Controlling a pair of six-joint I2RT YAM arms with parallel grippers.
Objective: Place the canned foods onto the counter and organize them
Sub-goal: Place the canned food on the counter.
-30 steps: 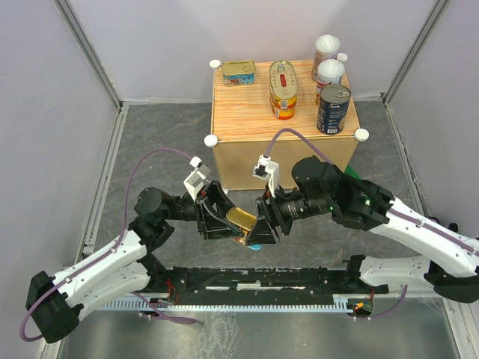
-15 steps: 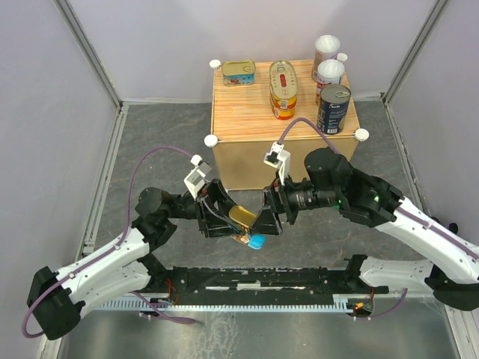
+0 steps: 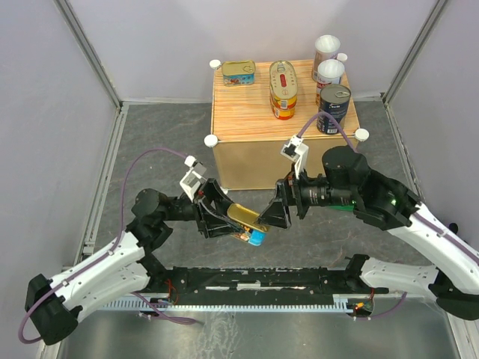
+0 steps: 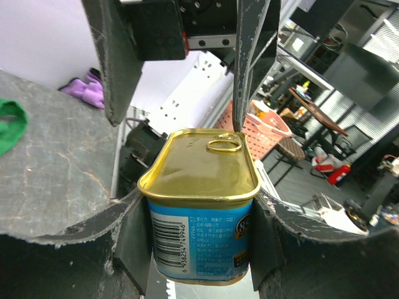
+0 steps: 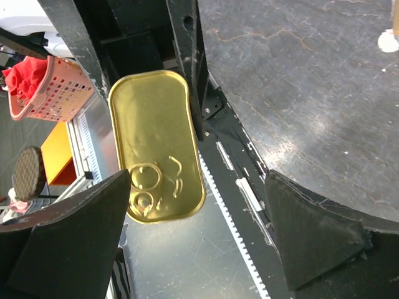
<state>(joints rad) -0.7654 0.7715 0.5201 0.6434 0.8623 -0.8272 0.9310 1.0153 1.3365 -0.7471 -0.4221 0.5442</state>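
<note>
My left gripper [image 3: 238,223] [image 4: 199,246] is shut on a rectangular gold-lidded tin [image 3: 247,221] [image 4: 201,167] with a blue label, held above the floor in front of the counter [image 3: 247,108]. The right gripper [image 3: 269,212] [image 5: 198,202] is open, just right of the tin and apart from it; the tin's gold lid [image 5: 156,140] faces its camera. On the counter stand another rectangular tin [image 3: 238,72], a stack of oval gold tins [image 3: 283,90], two white-lidded cylinders [image 3: 326,48] [image 3: 329,72] and a dark blue cylinder [image 3: 333,109].
A black rail [image 3: 254,280] runs along the near edge under both grippers. The grey floor is closed in by pale walls with metal posts. White knobs [image 3: 211,140] mark the counter's front corners. A green cloth [image 4: 9,124] lies on the floor.
The right gripper let go of the tin, opened wide and drew back to the right. The left gripper keeps hold of the tin, now a little higher.
</note>
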